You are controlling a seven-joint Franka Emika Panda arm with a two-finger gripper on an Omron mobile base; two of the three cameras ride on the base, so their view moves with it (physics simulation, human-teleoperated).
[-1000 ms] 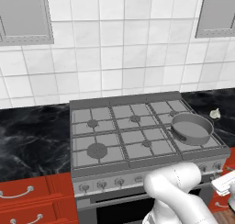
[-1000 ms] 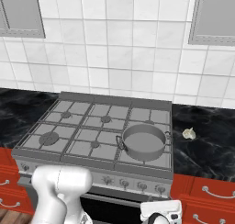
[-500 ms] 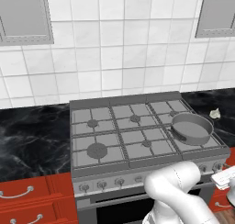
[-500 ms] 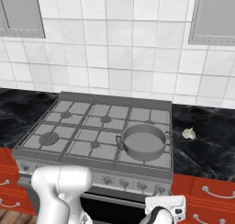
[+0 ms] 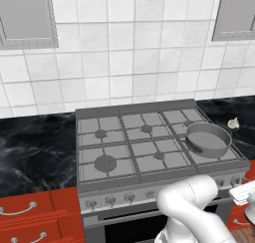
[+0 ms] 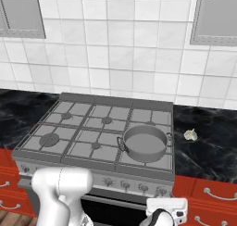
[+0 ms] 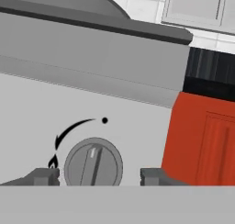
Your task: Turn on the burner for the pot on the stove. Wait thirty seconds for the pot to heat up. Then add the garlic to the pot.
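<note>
The gripper (image 7: 100, 176) faces the stove (image 7: 92, 71) front, its parted fingers either side of a round knob (image 7: 93, 166) without touching, the knob's rib nearly upright between them.

This is a kitchen. A big grey stove (image 5: 149, 142) stands against a white tile wall (image 5: 124, 62), with a black stone tabletop (image 5: 35, 142), red drawers (image 5: 30, 212) and grey cupboards (image 6: 215, 14).

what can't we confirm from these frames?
- Grip on the knob: hand view, the gripper straddles it, contact unclear.
- Burner flame: base views, the pot covers its burner on the stove.
- Garlic: too small for detail.
</note>
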